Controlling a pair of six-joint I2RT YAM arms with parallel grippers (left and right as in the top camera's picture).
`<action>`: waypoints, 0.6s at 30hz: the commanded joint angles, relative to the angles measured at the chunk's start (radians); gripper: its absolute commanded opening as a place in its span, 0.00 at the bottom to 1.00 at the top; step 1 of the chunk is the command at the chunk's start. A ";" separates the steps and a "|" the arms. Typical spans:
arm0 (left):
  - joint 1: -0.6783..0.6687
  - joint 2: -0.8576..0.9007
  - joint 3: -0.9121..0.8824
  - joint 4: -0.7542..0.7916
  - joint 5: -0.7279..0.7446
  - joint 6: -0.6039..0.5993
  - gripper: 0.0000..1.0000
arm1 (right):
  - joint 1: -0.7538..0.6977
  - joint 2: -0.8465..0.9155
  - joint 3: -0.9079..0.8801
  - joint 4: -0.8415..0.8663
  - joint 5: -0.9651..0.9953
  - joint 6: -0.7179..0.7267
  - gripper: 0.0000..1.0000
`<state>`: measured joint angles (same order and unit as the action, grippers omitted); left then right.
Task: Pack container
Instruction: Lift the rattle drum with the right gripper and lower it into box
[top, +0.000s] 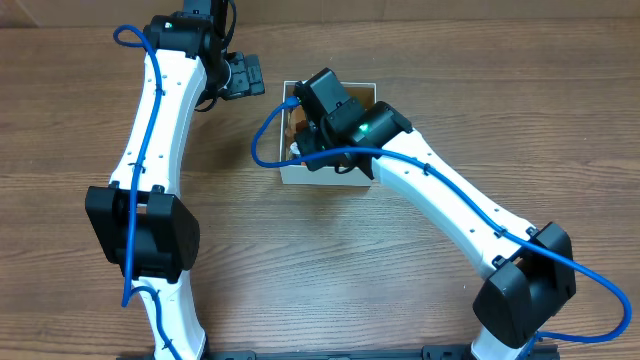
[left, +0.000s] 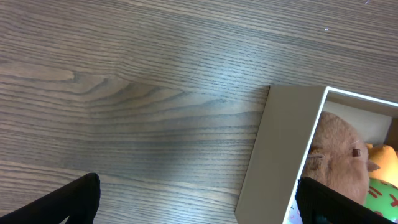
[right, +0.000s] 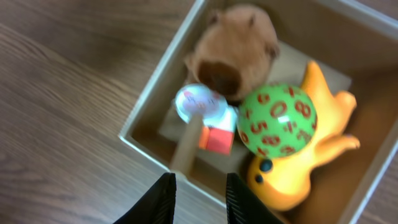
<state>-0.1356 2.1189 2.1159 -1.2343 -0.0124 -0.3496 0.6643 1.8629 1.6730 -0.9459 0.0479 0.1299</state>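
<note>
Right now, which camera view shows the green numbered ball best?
The right wrist view: the green ball lies unobstructed in the container. The left wrist view catches only its edge; overhead, the right arm hides it.

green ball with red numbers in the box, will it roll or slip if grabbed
Likely to roll: the green ball looks round and rests against the orange toy, not flat on anything. Its surface looks smooth, so a pinch may slip unless it closes across the middle. The box walls should probably keep it from rolling far.
</note>
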 joint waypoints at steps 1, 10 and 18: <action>0.004 -0.016 0.003 0.001 0.002 -0.013 1.00 | -0.025 0.002 0.028 -0.050 -0.047 0.004 0.29; 0.004 -0.016 0.003 0.001 0.002 -0.013 1.00 | -0.025 0.002 0.028 -0.080 -0.155 0.000 0.04; 0.004 -0.016 0.003 0.001 0.002 -0.013 1.00 | -0.024 0.005 -0.065 0.026 -0.187 0.000 0.04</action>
<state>-0.1356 2.1189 2.1159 -1.2343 -0.0124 -0.3496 0.6373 1.8629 1.6592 -0.9539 -0.1116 0.1299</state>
